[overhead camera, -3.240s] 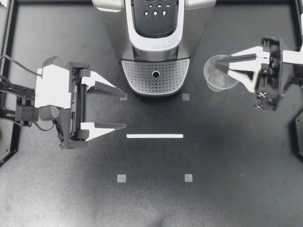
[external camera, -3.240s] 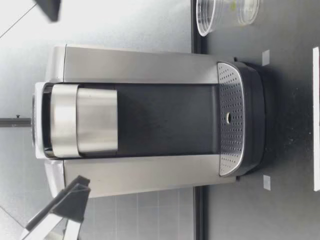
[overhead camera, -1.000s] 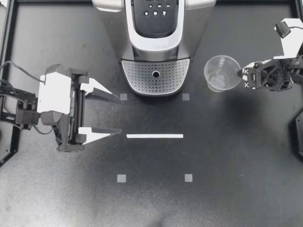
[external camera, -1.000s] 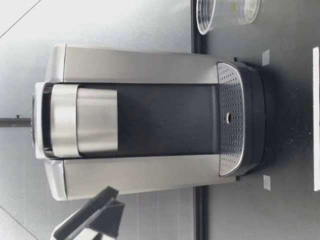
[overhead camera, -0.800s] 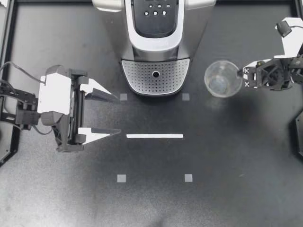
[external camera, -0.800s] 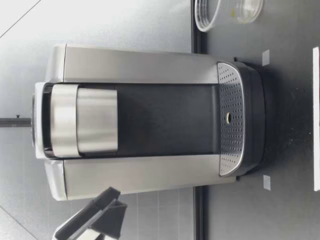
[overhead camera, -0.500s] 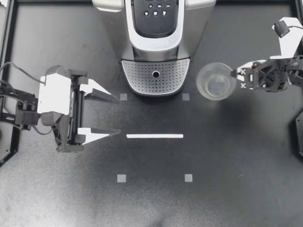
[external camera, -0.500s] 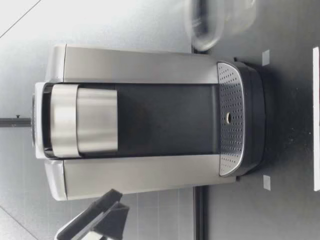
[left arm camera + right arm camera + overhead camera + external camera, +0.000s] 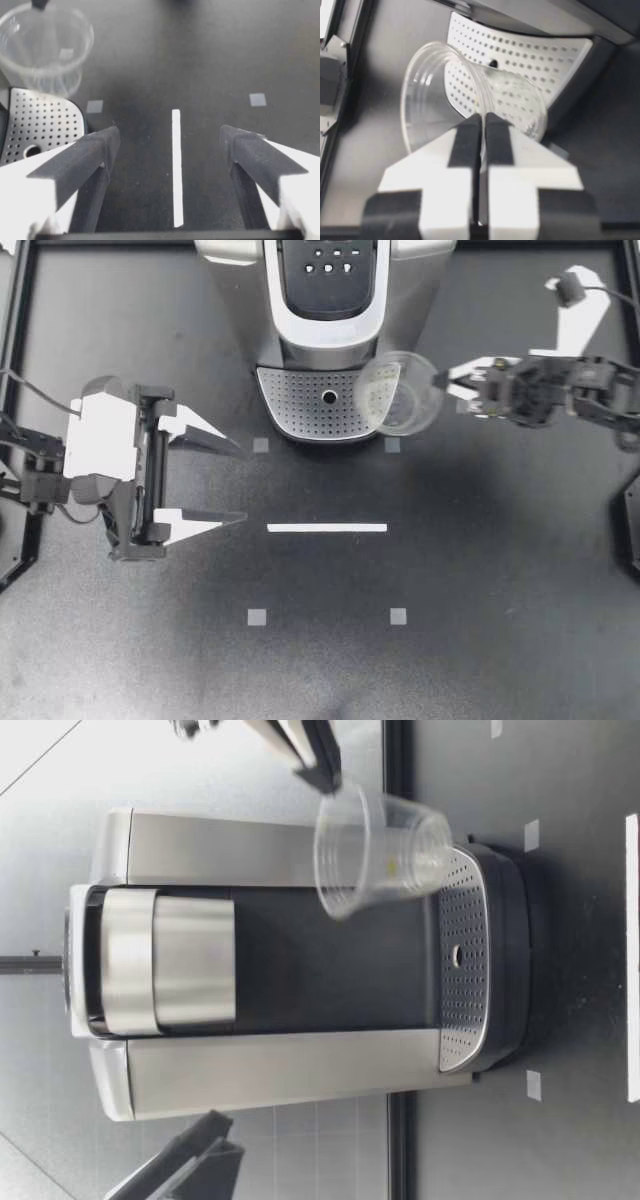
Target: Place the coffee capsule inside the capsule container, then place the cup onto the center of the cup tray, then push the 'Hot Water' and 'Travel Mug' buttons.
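My left pincer [image 9: 245, 484] is hovering over the worktop [image 9: 500, 570] near its left edge, its fingers standing wide apart and holding nothing. In the left wrist view the left pincer [image 9: 169, 139] is framing bare worktop and the white strip [image 9: 176, 165], which is lying between the fingers without touching them. In the low view the left pincer [image 9: 190, 1160] is showing only as dark finger ends raised beside the machine.

The coffee machine [image 9: 330, 300] is standing at the middle of the worktop's far edge, with its perforated cup tray [image 9: 315, 405] facing the worktop's middle.

The clear plastic cup [image 9: 400, 392] is hanging over the right end of the cup tray, off its centre. In the low view the cup [image 9: 380, 850] is tilting, mouth upward and leaning, with its base just above the end of the tray [image 9: 460, 970]; I cannot tell whether the two are touching. The tray's holes are showing through the cup's wall.

My right pincer [image 9: 448, 388] is reaching in from the worktop's right edge and is clamped on the cup at its rim. In the right wrist view the right pincer [image 9: 481, 125] is showing its fingers almost together, pinching the thin wall of the cup [image 9: 435, 100] between them, with the tray [image 9: 530, 50] lying beyond.
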Motion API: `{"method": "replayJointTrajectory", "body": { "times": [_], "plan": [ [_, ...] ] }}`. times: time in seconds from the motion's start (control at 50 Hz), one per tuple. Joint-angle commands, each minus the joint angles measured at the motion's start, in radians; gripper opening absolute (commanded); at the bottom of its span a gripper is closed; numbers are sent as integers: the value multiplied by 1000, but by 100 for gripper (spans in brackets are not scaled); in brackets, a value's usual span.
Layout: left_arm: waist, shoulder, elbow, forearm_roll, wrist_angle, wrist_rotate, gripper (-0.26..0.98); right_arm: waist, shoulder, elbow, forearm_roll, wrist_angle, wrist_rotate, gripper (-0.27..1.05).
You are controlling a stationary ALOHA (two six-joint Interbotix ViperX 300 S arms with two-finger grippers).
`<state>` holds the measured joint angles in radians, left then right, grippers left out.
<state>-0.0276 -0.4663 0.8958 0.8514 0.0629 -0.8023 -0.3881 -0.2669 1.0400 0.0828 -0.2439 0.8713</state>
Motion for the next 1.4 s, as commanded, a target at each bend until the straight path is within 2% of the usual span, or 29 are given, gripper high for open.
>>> {"method": "replayJointTrajectory", "body": {
  "times": [0.0, 0.22, 0.5, 1.38],
  "plan": [
    [3, -15, -9, -2, -9, 0, 73, 6, 34, -55, -2, -21, 0, 7],
    [5, -17, -3, 0, -25, -2, 73, 6, 104, -127, -18, -32, 0, 7],
    [3, -17, -3, -2, -26, -2, 73, 17, 163, -173, -20, -34, 0, 7],
    [3, -18, 5, 0, -26, -2, 73, 20, 236, -229, -17, -31, 3, 7]
  ]
}}
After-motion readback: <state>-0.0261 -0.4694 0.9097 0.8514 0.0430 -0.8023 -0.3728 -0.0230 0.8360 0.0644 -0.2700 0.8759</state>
